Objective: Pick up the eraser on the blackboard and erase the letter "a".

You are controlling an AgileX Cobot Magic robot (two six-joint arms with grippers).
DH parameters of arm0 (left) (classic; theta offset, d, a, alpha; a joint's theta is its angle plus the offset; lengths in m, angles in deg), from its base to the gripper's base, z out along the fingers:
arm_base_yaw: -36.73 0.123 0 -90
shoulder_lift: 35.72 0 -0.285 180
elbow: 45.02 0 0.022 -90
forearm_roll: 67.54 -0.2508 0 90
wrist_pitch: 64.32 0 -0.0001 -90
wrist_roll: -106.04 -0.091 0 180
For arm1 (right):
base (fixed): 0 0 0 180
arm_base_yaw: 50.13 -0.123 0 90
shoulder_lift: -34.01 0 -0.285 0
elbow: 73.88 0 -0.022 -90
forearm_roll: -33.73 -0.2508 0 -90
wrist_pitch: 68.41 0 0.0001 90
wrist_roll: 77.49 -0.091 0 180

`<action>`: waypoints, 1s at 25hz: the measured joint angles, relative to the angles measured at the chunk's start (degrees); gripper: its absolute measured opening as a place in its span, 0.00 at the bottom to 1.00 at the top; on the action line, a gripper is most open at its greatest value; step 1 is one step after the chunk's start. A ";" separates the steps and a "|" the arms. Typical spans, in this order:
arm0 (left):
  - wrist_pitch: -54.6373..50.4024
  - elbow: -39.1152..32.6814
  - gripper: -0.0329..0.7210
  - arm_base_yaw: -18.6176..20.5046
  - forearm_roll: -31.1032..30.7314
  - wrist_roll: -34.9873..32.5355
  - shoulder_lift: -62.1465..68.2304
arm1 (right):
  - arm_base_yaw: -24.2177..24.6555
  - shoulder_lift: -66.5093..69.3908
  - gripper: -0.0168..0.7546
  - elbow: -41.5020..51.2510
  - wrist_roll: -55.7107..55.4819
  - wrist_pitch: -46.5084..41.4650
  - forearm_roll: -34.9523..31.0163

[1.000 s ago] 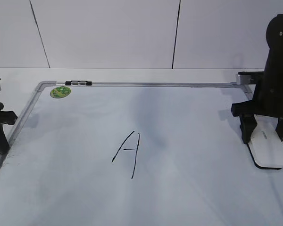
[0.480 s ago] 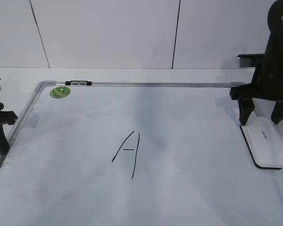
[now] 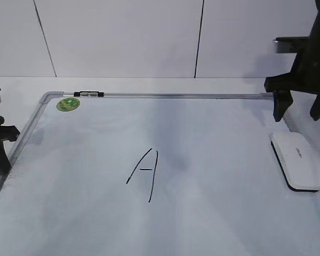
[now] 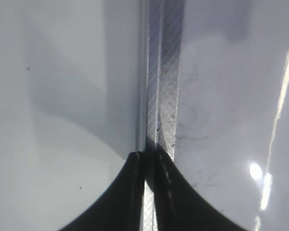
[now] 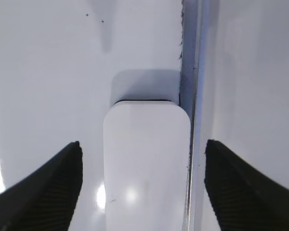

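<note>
The white eraser [image 3: 298,160] lies flat on the blackboard [image 3: 213,160] against its right frame, and shows in the right wrist view [image 5: 147,163]. My right gripper [image 3: 297,114] is open and empty, raised above the eraser's far end, with its fingers [image 5: 142,149] spread wider than the eraser. My left gripper [image 3: 0,160] is shut and empty over the board's left frame [image 4: 166,96], as the left wrist view [image 4: 149,156] shows. No small lowercase "a" is visible. Only a tall angular capital "A" [image 3: 144,173] is drawn mid-board.
A round green sticker [image 3: 68,103] sits at the board's far left corner. A small black-and-clear marker clip [image 3: 88,94] sits on the far frame beside it. A white wall stands behind the table.
My right gripper has lifted up and away from the eraser, which stays on the board. The left arm has not moved.
</note>
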 joint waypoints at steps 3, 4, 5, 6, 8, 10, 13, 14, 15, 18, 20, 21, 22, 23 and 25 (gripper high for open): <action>0.00 0.00 0.09 0.00 0.00 0.00 0.00 | 0.00 -1.98 0.80 -0.05 0.00 -0.11 0.00; 0.00 0.00 0.09 0.00 0.00 0.00 0.00 | 0.00 -2.45 0.80 -0.05 0.00 -0.19 0.00; 0.00 0.00 0.10 0.00 0.00 0.00 0.00 | 0.00 -2.45 0.80 -0.05 0.00 -0.19 0.00; -0.10 0.00 0.11 0.00 0.00 0.00 0.00 | 0.00 -2.95 0.80 -0.05 0.00 -0.19 -0.15; -0.10 0.00 0.12 0.00 0.00 0.00 0.00 | 0.00 -3.24 0.79 -0.05 0.00 -0.24 -0.94; -0.21 0.00 0.14 0.00 0.00 0.00 -0.22 | 0.00 -3.37 0.79 -0.05 0.00 -0.24 -1.57; -0.98 0.00 0.18 0.00 0.12 0.00 -1.63 | 0.00 -3.45 0.79 -0.05 0.00 -0.33 -1.83; -1.13 0.00 0.19 0.00 0.12 0.14 -2.20 | 0.00 -3.60 0.79 -0.05 0.00 -0.33 -1.83; -1.21 0.00 0.21 0.00 0.00 0.31 -2.84 | 0.00 -3.83 0.79 -0.05 0.00 -0.33 -1.83; -1.49 0.00 0.24 0.00 -0.68 1.11 -4.72 | 0.00 -4.99 0.79 -0.05 0.10 -0.33 -1.83; -1.90 0.00 0.27 0.00 -0.82 1.35 -6.14 | 0.00 -5.75 0.79 -0.05 0.10 -0.33 -1.91; -2.46 0.00 0.30 0.00 -0.92 1.57 -6.91 | 0.00 -6.19 0.79 -0.05 0.10 -0.33 -2.04; -2.77 0.00 0.32 0.00 -0.92 1.80 -7.70 | 0.00 -6.83 0.79 -0.05 0.10 -0.48 -2.18; -3.10 0.00 0.34 0.00 -0.92 1.96 -8.51 | 0.00 -7.34 0.79 -0.05 0.21 -0.47 -2.17; -3.64 0.00 0.36 0.00 -1.05 2.21 -10.17 | 0.00 -8.96 0.79 -0.05 0.20 -0.47 -2.62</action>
